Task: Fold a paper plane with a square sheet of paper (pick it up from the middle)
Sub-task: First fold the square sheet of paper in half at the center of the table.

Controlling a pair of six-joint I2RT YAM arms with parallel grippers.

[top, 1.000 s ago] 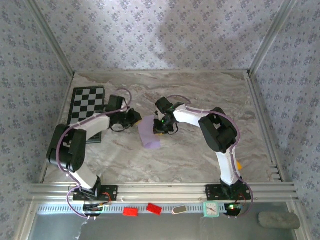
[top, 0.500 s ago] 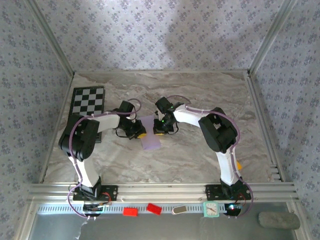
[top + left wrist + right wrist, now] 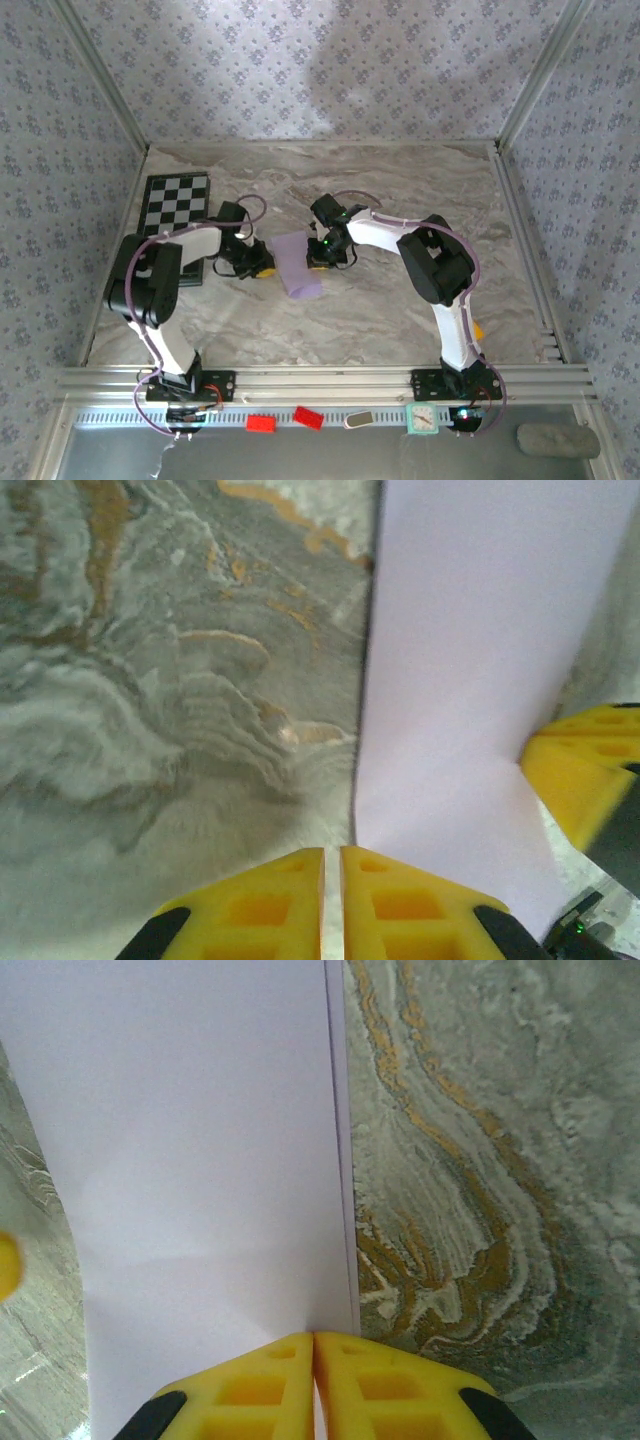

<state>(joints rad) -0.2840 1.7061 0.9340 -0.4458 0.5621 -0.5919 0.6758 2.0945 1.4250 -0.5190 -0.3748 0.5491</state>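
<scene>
The paper (image 3: 298, 266), folded narrow, is laid flat in the middle of the counter (image 3: 420, 190). Both arms are bent at the elbow and stretched inward, wrists low. The left claw (image 3: 262, 268) is closed at the paper's left edge. The right claw (image 3: 316, 262) is closed at its right edge. Neither edge is pinched.

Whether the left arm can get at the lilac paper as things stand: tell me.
Probably yes. The left end effector, shut, sits right at the left edge of the lilac paper, with nothing between them. The right end effector is at the opposite edge, out of its path.
</scene>
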